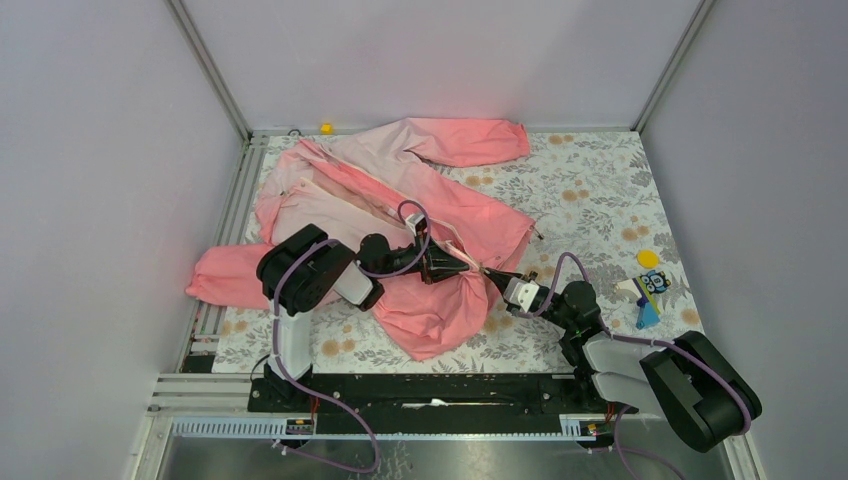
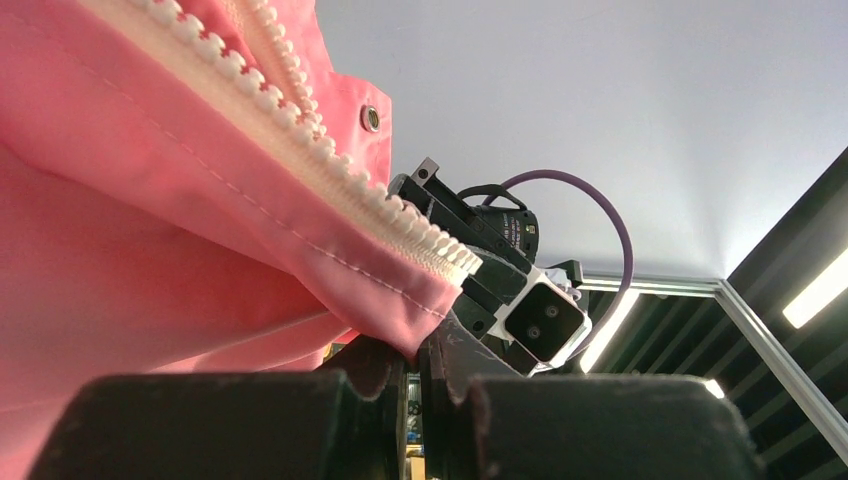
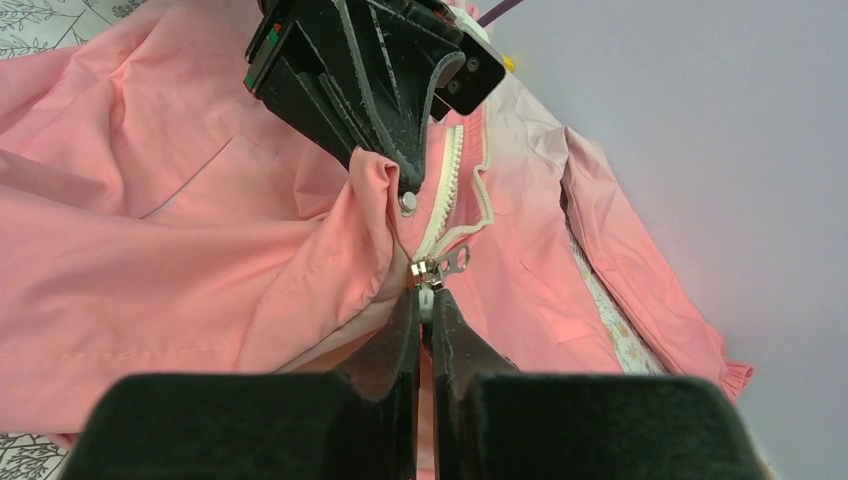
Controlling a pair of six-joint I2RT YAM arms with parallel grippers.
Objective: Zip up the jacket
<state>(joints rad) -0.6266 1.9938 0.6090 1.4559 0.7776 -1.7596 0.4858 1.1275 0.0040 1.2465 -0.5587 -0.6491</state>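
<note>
Well, the jacket (image 1: 400, 190) lay crumpled across the left and middle of the table (image 1: 590, 190), its zipper (image 3: 445, 190) open. The left gripper (image 1: 466, 267) was pinched tight on the hem beside the teeth. Right next to it, the right gripper (image 1: 492, 273) had its fingers clamped together on the zipper's bottom end, just under the pull (image 3: 452, 263). Small toys (image 1: 650, 285) sat far right.

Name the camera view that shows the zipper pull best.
Right wrist: the zipper pull sits sharp and close, just above the right tool's closed tips. Left wrist shows only zipper teeth, no pull. Top external has it too small to pick out on the jacket.
</note>
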